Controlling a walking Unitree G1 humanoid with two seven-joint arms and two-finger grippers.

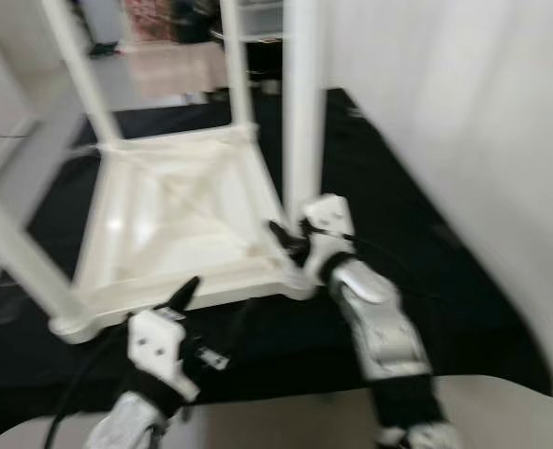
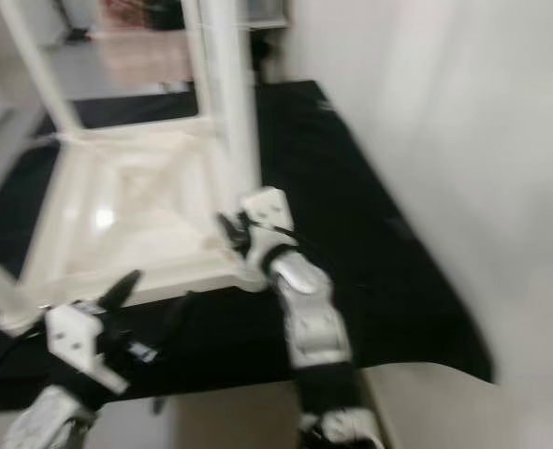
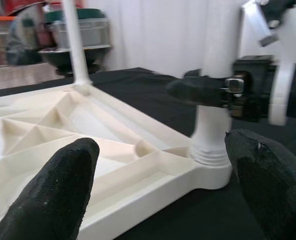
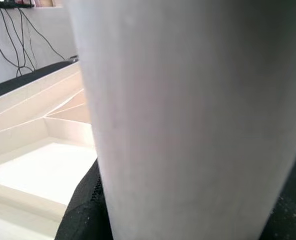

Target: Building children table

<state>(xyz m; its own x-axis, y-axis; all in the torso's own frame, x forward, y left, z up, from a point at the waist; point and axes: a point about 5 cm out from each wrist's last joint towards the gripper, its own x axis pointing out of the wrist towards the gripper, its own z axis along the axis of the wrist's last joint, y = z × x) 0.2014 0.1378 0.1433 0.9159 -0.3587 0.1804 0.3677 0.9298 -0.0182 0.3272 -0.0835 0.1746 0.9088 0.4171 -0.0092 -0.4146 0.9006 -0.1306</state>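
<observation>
right hand (image 1: 290, 238) pinches the upright table leg (image 1: 301, 103) near its base; left hand (image 1: 184, 297), fingers spread, sits just beside the upturned tabletop (image 1: 178, 224).

Right claw (image 1: 290, 238) reaches forward, fingers clamped tight, while left claw (image 1: 184, 297) hovers low, fingers spread.

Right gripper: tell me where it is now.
Right gripper is clamped on the white table leg at the near right corner of the upside-down tabletop, on the black mat.
</observation>
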